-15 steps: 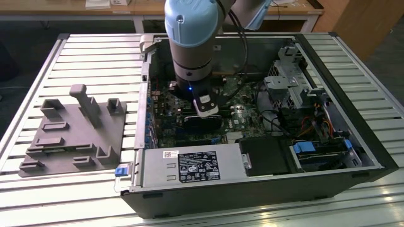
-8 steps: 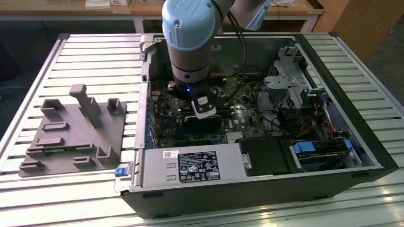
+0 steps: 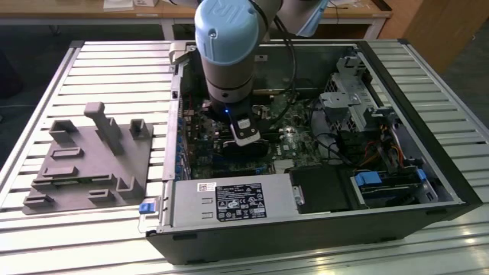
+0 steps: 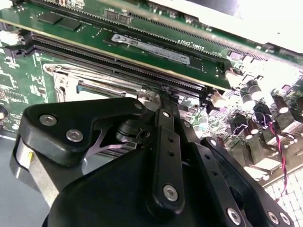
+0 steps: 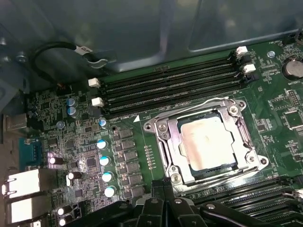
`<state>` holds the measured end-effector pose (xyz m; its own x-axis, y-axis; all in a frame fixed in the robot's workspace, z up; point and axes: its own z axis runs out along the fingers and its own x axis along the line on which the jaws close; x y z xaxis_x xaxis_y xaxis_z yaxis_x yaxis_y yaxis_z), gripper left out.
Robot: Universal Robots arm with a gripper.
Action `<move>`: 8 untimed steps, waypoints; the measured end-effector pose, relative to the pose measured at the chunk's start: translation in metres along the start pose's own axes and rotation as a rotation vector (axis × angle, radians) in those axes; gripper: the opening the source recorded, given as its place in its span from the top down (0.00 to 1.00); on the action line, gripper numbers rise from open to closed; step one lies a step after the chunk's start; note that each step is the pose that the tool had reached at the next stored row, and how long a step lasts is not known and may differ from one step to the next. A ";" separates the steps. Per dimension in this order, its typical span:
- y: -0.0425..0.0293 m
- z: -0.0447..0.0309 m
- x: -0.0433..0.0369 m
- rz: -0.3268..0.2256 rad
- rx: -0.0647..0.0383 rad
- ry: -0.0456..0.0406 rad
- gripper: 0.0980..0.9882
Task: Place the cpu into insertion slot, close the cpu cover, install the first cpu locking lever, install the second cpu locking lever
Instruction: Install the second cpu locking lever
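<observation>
The cpu (image 5: 207, 142) is seated in the insertion slot (image 5: 166, 156), framed by the lowered cpu cover (image 5: 176, 137). The hand (image 5: 163, 187) is held just beside the socket; it is shut and empty.

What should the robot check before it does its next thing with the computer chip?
1. cpu sitting in the slot: ok, it lies flat inside the silver rim.
2. Cover down: ok, the frame looks closed around the cpu, whose top shows through the window.
3. Levers locked: cannot tell, thin wire runs along the slot's edge but its hooks are not clear.
4. Nothing loose on the cpu: ok, its top is bare.
5. End effector near the slot: ok, it sits close beside the slot in the first wrist view.
</observation>
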<state>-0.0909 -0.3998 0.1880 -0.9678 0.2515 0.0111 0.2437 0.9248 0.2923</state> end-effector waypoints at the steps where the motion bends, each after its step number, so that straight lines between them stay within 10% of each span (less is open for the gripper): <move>1: 0.0000 0.0000 0.0000 0.000 0.000 0.0000 0.99; 8: 0.0041 -0.0132 0.0002 0.000 0.000 0.0000 0.99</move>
<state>-0.0909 -0.3998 0.2019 -0.9678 0.2514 0.0110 0.2436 0.9248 0.2923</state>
